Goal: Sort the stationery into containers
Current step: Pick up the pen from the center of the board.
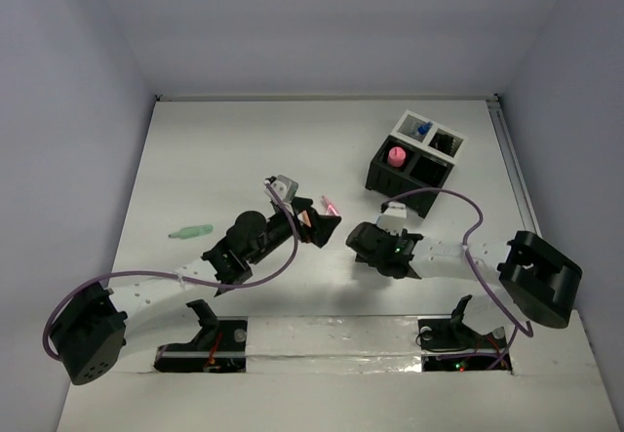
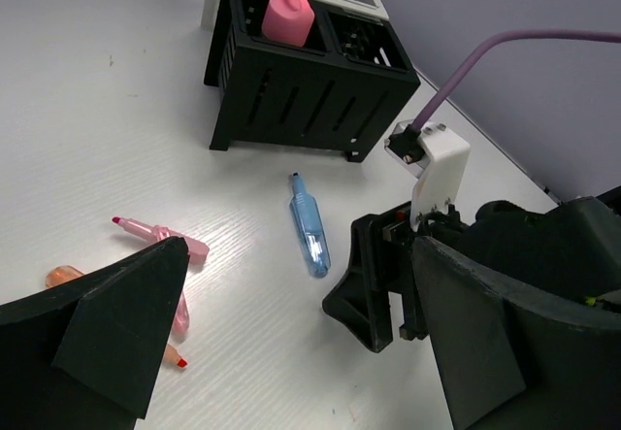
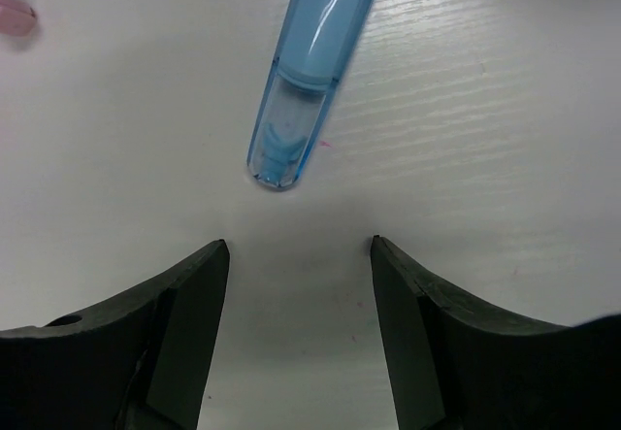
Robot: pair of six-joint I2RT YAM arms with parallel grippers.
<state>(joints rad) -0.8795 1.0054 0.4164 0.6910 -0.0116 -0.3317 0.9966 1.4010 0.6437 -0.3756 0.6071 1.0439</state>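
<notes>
Stationery nearest the right hand (image 3: 301,246) is a glossy, see-through blue pen (image 3: 310,71), lying on the bench (image 2: 116,110) just past its matte black wedge fingers, which are spread wide and empty. The left hand (image 2: 299,255) gapes too, thin pink markers (image 2: 160,231) beside one finger. Farther off, a slatted black box (image 2: 301,90) holds a pink round-topped piece (image 2: 288,17).
</notes>
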